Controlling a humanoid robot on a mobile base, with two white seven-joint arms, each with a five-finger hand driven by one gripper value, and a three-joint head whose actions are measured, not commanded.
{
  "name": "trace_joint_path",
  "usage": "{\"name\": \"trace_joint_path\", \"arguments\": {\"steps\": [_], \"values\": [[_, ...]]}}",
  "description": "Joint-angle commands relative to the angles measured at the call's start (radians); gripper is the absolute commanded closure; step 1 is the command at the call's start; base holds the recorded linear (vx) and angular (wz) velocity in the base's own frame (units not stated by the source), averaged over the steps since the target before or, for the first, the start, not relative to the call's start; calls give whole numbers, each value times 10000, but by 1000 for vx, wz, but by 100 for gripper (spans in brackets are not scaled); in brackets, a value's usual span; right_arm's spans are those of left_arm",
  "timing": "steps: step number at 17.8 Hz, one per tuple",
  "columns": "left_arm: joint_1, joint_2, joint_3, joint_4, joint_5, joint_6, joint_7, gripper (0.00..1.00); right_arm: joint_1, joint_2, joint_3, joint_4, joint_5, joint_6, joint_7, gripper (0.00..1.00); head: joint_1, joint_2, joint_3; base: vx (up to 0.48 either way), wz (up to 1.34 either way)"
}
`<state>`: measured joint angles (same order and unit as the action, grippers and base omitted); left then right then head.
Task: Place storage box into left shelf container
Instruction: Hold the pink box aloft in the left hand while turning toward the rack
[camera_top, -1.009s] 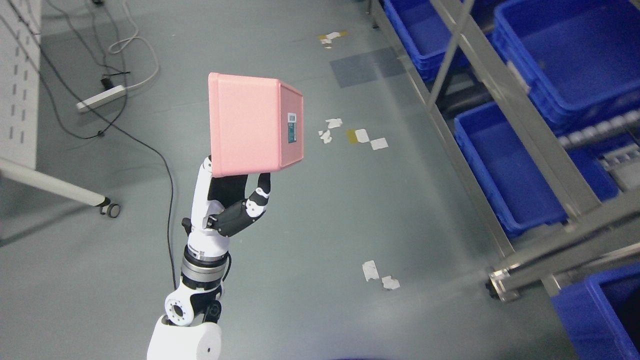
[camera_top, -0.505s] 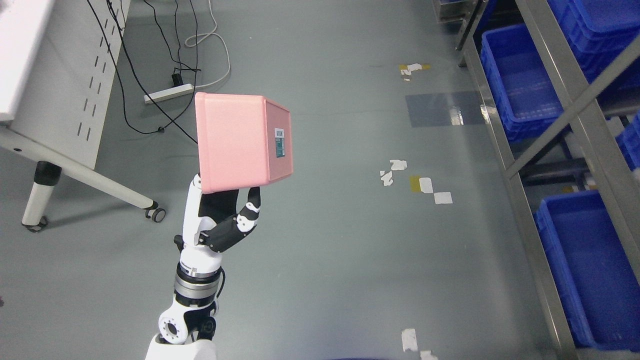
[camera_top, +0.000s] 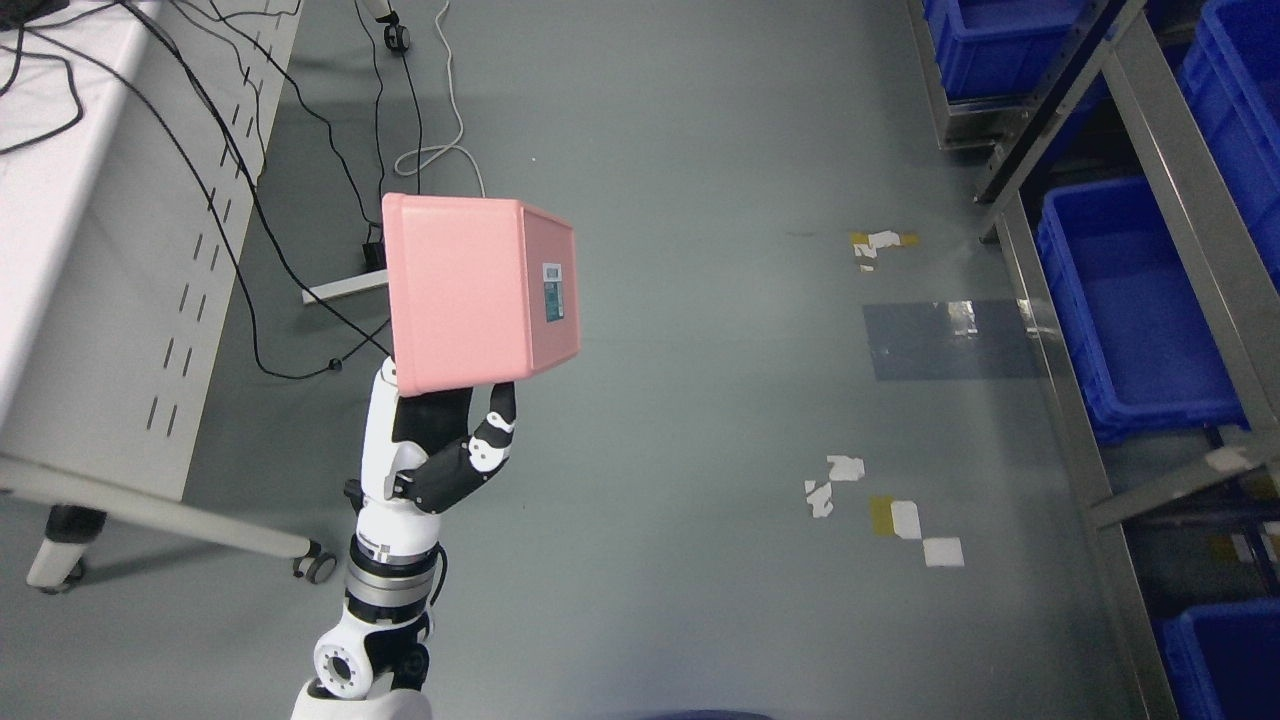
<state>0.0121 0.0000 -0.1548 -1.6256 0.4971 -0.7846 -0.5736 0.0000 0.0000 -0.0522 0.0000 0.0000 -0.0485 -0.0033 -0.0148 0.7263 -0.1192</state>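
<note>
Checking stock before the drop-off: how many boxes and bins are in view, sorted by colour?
Pink storage box, held up by the left hand: 1
Blue bins on the shelf rack, at least partly visible: 4
Total: 5

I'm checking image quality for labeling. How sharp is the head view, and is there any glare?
Head view: sharp overall; the pink storage box and left hand show crisp edges; mild glare on the grey floor patch; the box's label is too small to read.
</note>
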Motion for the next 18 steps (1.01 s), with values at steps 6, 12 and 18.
{"name": "trace_joint_path", "arguments": {"steps": [6,12,18], "values": [[860,175,-567,72,-16,-8,-31,97,-46,-175,1,-175,-215,-21,3,0,0,0,0,599,0],[1075,175,-600,302,-16,-8,-108,96,-46,-175,1,-175,-215,-21,3,0,0,0,0,571,0],[1611,230,-1487,531,-397,-8,-154,96,-46,-175,1,-175,-215,-6,3,0,0,0,0,602,-508]]}}
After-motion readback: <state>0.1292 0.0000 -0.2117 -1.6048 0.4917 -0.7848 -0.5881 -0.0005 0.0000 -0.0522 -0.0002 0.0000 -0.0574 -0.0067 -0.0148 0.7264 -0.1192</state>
